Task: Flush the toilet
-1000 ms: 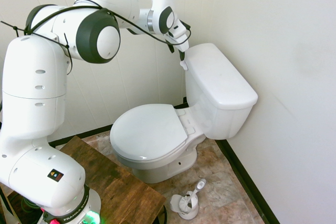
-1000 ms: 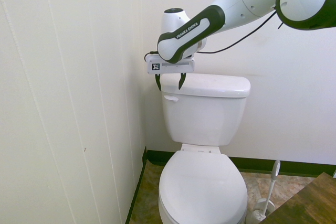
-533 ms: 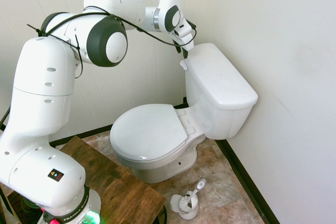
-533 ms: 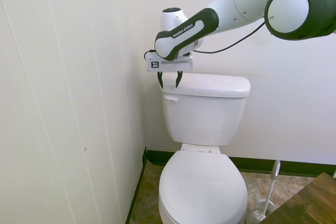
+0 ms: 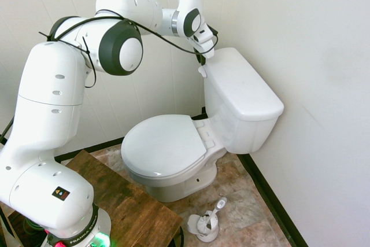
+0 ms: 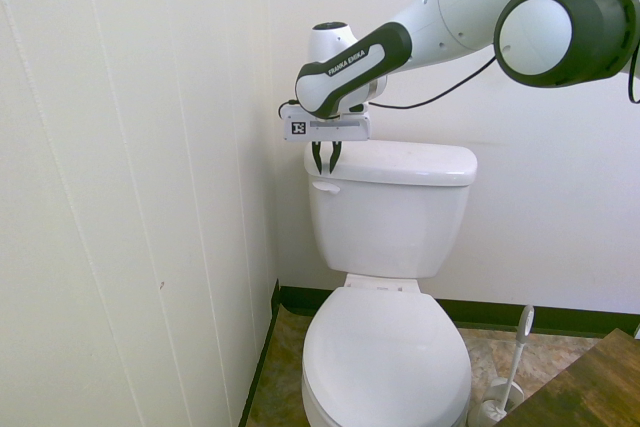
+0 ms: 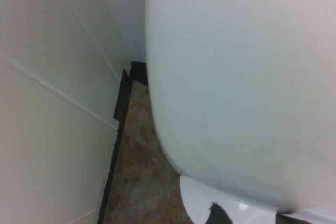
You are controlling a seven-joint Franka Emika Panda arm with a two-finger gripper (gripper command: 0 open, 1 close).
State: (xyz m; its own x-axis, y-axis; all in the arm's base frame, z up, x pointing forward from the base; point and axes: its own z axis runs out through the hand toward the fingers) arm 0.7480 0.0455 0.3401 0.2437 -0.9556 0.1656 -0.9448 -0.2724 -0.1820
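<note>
One small white side lever [image 6: 326, 187] of the glossy white porcelain toilet [image 6: 395, 217] lay directly below the hand [image 6: 325, 159], its long axis horizontal along the tank front. Its dark fingers were nearly pressed together, pinching nothing, tips pointing down.

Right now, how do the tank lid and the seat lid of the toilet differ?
The tank lid is a flat, nearly rectangular slab set high against the wall; the seat lid is a rounded oval, lower and nearer the camera. The end effector hangs at the tank lid's corner, well away from the seat lid. Both are glossy white.
</note>
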